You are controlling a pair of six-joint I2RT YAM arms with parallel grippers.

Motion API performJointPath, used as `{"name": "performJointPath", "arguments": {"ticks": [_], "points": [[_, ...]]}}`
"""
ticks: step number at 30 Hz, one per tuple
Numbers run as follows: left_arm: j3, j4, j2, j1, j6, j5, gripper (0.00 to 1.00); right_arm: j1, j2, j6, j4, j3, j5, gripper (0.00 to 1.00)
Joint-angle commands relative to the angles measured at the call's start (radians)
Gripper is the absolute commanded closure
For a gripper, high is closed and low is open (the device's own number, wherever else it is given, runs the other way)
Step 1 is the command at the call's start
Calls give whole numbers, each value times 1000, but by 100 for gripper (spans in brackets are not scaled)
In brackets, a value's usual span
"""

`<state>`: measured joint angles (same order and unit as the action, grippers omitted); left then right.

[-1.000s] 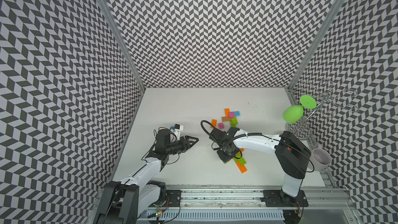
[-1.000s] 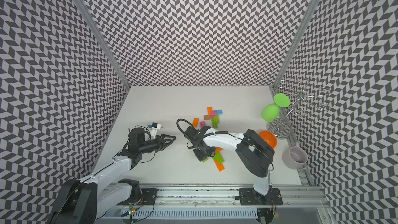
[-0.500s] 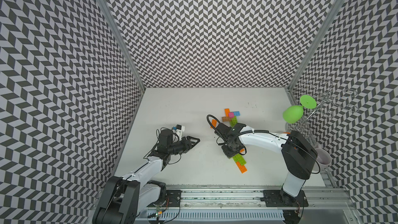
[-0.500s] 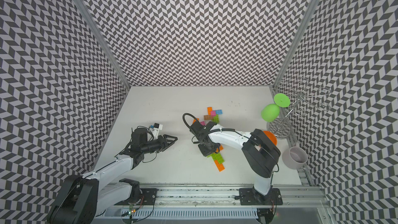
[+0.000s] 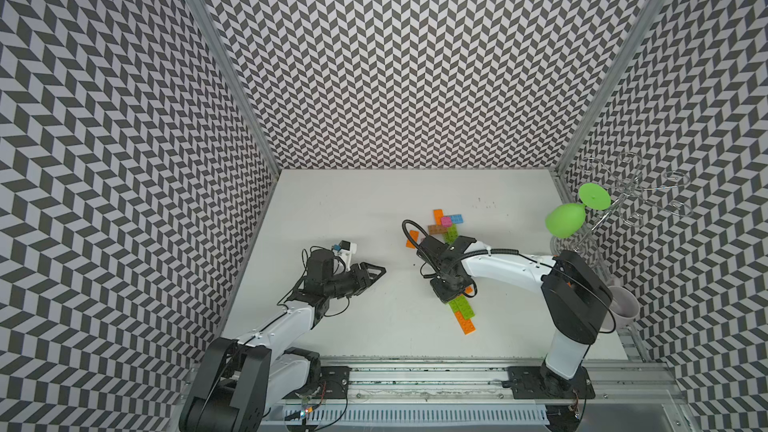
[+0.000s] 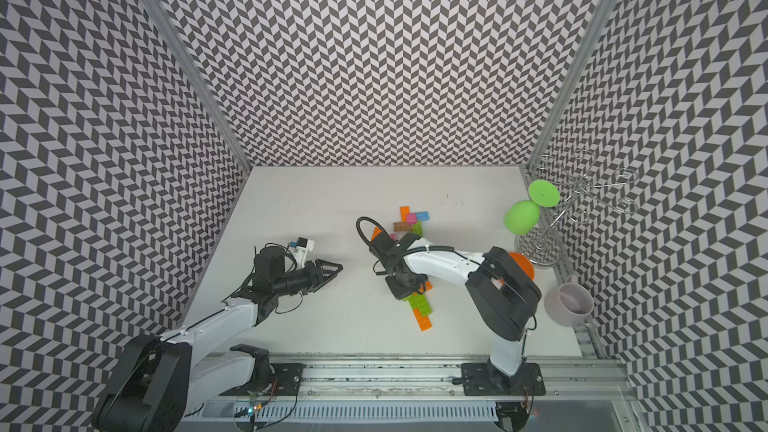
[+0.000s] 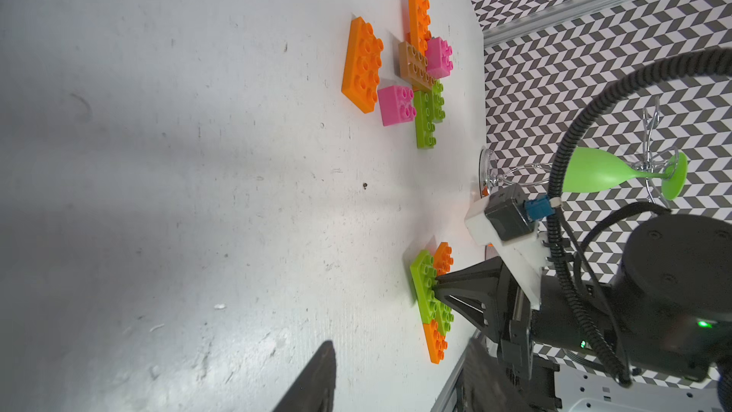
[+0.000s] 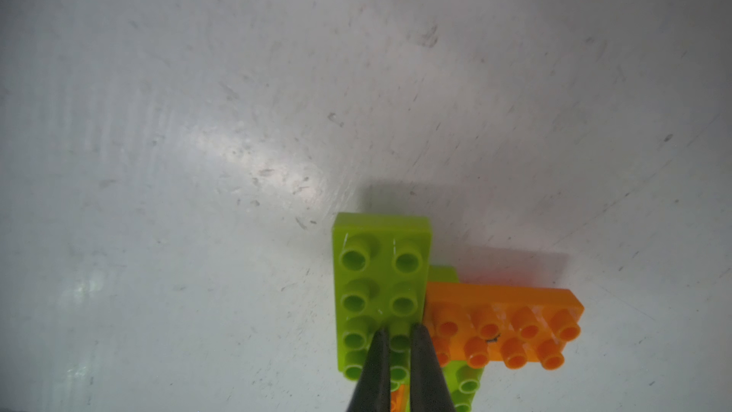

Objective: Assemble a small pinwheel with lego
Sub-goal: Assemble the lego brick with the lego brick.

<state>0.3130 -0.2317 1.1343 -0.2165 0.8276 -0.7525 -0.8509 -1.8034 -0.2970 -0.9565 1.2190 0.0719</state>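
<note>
On the white tabletop (image 5: 353,201) inside chevron walls (image 5: 395,56), the closed right gripper (image 8: 399,334), having shifted slightly, pressed the lime green studded lego brick (image 8: 380,267) atop the near stack (image 5: 465,317); the left gripper (image 5: 379,271) hung part-open, empty.

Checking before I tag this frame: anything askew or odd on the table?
Nothing spilled or broken. The right gripper is shut, its tips resting on the top lime green brick rather than gripping it. A pink square and an orange plate lie beside the far brick cross, not on it.
</note>
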Motion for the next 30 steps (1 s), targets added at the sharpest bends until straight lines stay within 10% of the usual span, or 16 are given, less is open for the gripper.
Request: {"name": "performJointPath", "arguments": {"ticks": [1,30], "points": [[34,-24,12,-6,-13,3,47,4,-23,7,23,-18,20,90],[49,-10,30,-6,-31,-8,48,61,-73,-155,110,-228,-50,99]]}}
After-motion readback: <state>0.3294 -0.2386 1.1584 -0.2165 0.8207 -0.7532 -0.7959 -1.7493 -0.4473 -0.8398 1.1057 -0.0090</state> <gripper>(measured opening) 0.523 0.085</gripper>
